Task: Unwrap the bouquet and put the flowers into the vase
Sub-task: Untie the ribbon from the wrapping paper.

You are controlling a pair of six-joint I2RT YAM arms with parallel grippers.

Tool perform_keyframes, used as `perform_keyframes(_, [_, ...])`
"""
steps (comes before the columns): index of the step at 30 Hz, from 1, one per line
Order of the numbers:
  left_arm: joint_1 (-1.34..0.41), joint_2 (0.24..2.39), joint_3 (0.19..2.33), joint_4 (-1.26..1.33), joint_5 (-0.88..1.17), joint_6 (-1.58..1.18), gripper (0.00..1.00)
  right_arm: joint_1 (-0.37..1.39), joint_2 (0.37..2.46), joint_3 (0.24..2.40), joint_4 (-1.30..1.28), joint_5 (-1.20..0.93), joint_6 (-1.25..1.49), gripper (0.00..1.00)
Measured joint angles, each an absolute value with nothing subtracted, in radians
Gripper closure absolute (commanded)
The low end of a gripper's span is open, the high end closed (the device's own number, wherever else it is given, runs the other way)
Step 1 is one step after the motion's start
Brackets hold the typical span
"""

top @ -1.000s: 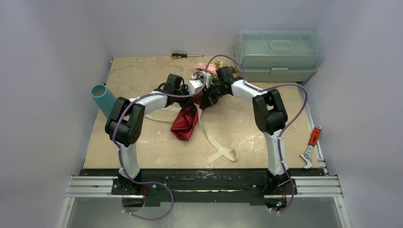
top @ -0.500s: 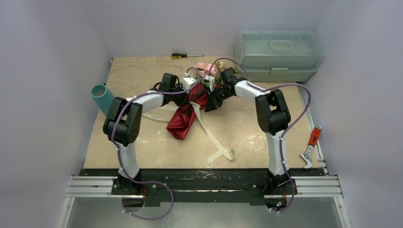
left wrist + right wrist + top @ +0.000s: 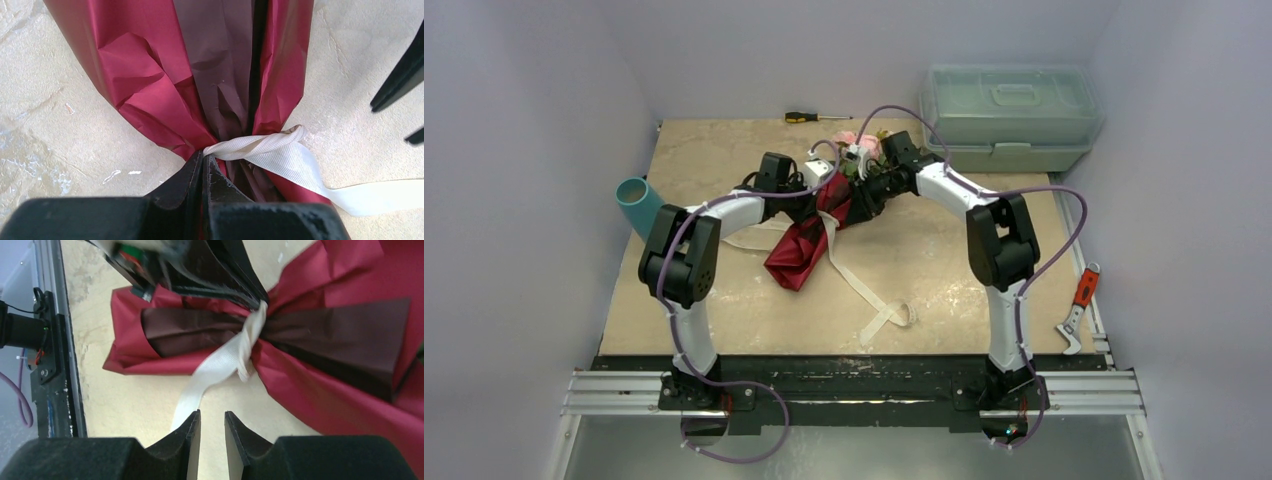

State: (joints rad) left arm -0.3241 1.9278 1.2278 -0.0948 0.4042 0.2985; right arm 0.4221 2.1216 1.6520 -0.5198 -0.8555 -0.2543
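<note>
Shifted leftward since a second ago, the bouquet [image 3: 802, 252] lies on the table [image 3: 724, 300], my left gripper [image 3: 204, 159] seemingly clamped on its tied neck, and mid-unwrapping, my right gripper [image 3: 212, 416], parted and empty, next needs the ribbon [image 3: 285, 152].

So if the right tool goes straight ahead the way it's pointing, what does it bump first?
Probably the cream ribbon, just ahead of the right tool; the maroon paper lies right behind it.

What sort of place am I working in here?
Most likely a lab test cell, not a home: plain pale walls box in one table, a metal rail runs along its near edge, and a plastic toolbox and a screwdriver lie at the back.
</note>
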Motion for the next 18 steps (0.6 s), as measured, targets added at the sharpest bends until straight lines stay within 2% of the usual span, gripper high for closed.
perform_keyframes(4, [-0.325,1.926,1.225,-0.094,0.405,0.296,1.0,0.455,2.146,1.716,-0.501,-0.856,-0.228,0.66])
perform_keyframes(13, [-0.328,1.91,1.2,-0.084,0.431,0.27,1.0,0.471,2.238,1.767,-0.421,-0.851,-0.145,0.65])
perform_keyframes(16, [-0.328,1.909,1.197,-0.083,0.44,0.257,1.0,0.47,2.255,1.767,-0.408,-0.847,-0.129,0.7])
perform_keyframes(18, [-0.328,1.909,1.197,-0.083,0.442,0.245,1.0,0.47,2.258,1.764,-0.401,-0.847,-0.124,0.81])
